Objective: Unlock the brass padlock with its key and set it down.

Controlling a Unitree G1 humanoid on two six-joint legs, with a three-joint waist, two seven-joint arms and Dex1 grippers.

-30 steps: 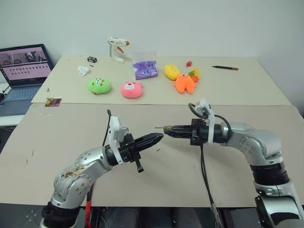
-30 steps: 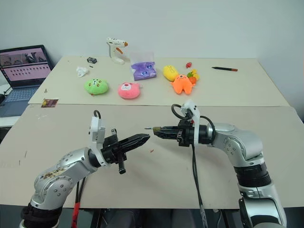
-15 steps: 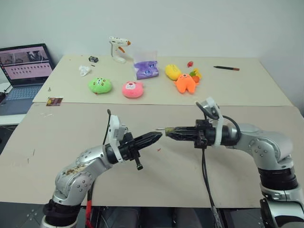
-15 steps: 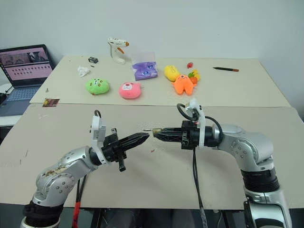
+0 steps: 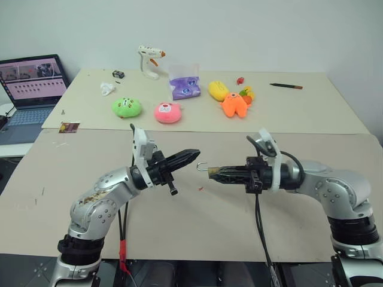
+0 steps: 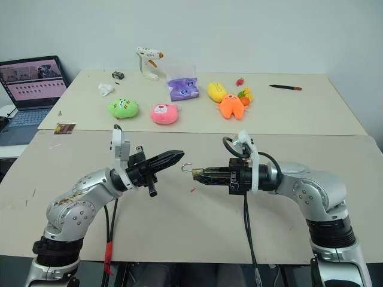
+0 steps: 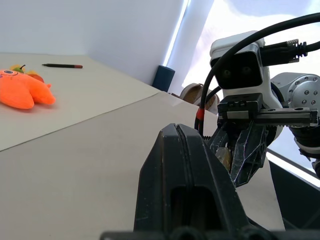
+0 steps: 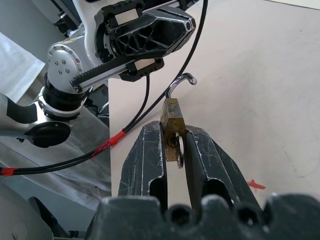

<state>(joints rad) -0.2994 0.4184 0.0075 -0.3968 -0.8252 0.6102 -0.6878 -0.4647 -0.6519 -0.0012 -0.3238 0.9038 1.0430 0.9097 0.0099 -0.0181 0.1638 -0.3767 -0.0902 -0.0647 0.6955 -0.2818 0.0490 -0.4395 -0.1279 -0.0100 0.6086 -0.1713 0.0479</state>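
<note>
Right fingers (image 8: 172, 150) pinch brass padlock (image 8: 171, 116), shackle swung open.

Both arms (image 5: 102, 206) are showing scuffed silver shells w/ black joints, white wrist cam brackets, black ribbed fingers (image 8: 150, 160), black cables looping at lower right, red tape on lower-left cable (image 5: 123, 248).

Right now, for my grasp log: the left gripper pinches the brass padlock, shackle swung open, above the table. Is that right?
Not quite: the right gripper pinches the brass padlock, not the left. The right wrist view shows the padlock clamped between its fingers with the shackle swung open, above the table. The left gripper is shut, apart from the padlock.
</note>
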